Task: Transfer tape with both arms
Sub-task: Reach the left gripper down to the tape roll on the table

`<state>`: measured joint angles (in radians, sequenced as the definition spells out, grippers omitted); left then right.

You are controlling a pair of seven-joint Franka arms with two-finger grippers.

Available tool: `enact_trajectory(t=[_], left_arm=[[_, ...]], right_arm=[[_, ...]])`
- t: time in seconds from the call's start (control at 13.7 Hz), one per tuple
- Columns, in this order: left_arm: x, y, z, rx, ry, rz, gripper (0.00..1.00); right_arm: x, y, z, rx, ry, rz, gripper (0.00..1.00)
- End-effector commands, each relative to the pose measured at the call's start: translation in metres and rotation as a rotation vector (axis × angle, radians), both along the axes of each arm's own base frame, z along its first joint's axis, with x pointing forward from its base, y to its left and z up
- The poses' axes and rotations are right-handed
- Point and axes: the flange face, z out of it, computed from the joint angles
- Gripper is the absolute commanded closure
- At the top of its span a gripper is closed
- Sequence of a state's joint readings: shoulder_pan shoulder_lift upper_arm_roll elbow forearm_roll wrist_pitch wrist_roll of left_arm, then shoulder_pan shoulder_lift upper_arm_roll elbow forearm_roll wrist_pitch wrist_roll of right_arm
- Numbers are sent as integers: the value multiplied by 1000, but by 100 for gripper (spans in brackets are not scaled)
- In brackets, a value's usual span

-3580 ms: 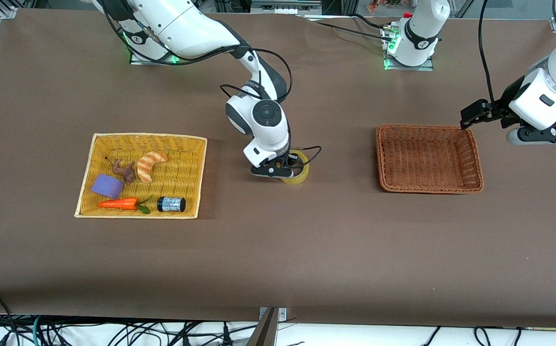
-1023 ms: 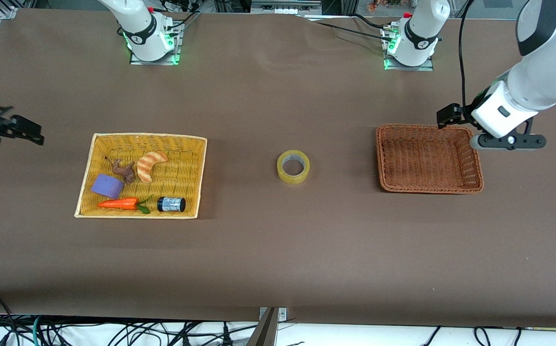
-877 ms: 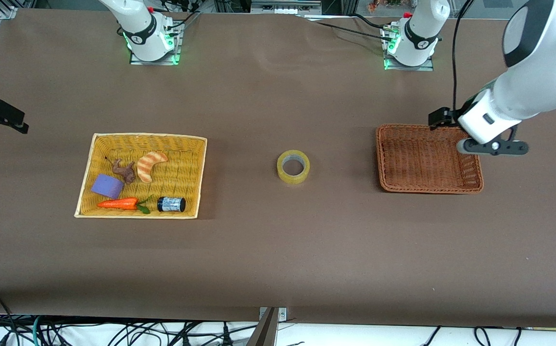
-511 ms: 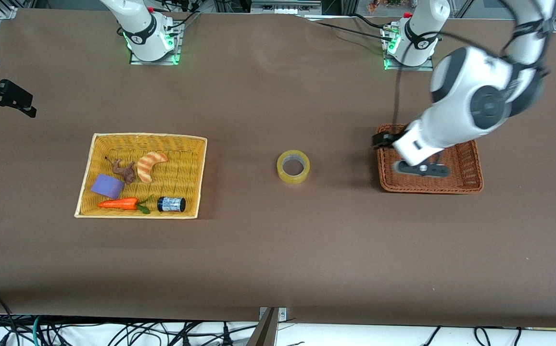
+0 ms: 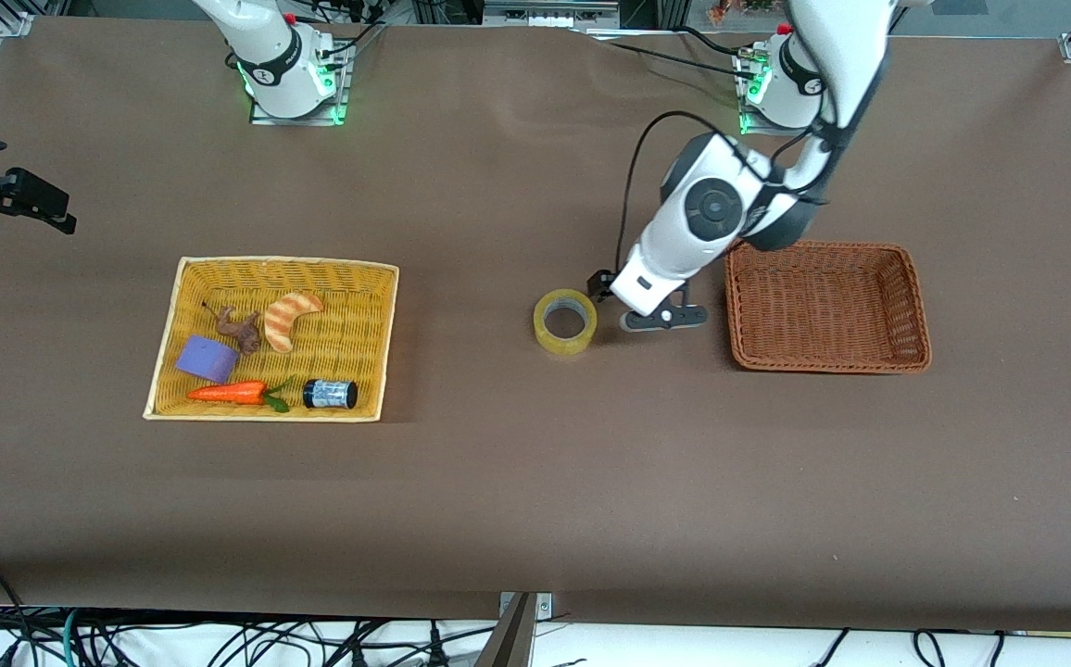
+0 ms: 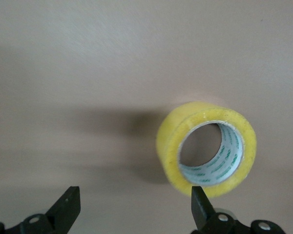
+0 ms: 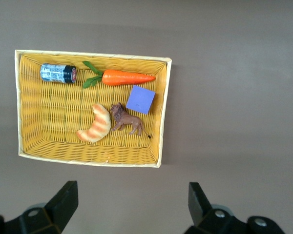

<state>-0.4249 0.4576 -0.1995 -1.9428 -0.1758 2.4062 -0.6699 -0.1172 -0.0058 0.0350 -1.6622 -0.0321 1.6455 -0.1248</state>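
While spread wide and empty over bare table, left gripper just beside the tape, roll flat, hole up, off-centre toward one finger; right gripper parked, open, well apart.

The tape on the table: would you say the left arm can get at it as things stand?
Probably yes: the left gripper hangs open right beside the tape, with only bare table around it.
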Motion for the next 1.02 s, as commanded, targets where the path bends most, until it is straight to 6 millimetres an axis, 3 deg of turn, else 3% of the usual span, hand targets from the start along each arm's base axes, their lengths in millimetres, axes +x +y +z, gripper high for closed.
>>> enact_trajectory(t=[0.0,0.15,0.44,0.58,0.66,0.73,0.8,0.88,0.95], left_arm=[[9,-20,-26,-10,14,47,0],[12,-25,-42,-6,29,58,0],[18,-33,-52,-8,27,81,0],[15,-36,-61,-3,31,88,6],[13,-37,-66,4,37,90,15],[12,-39,-66,5,36,84,33],[11,-40,-64,4,30,69,80],[12,-40,-60,0,20,49,100],[13,-40,-51,-5,5,30,100]], right_arm=[[13,-3,7,2,-14,6,0],[14,-2,4,6,-11,7,0],[14,-4,2,6,-5,9,0],[14,-4,2,6,-5,6,0],[14,-5,2,3,-5,6,0],[14,-4,2,3,-6,8,0],[14,-5,2,3,-6,6,0],[14,-4,2,3,-6,9,0],[14,-4,2,3,-6,9,0]])
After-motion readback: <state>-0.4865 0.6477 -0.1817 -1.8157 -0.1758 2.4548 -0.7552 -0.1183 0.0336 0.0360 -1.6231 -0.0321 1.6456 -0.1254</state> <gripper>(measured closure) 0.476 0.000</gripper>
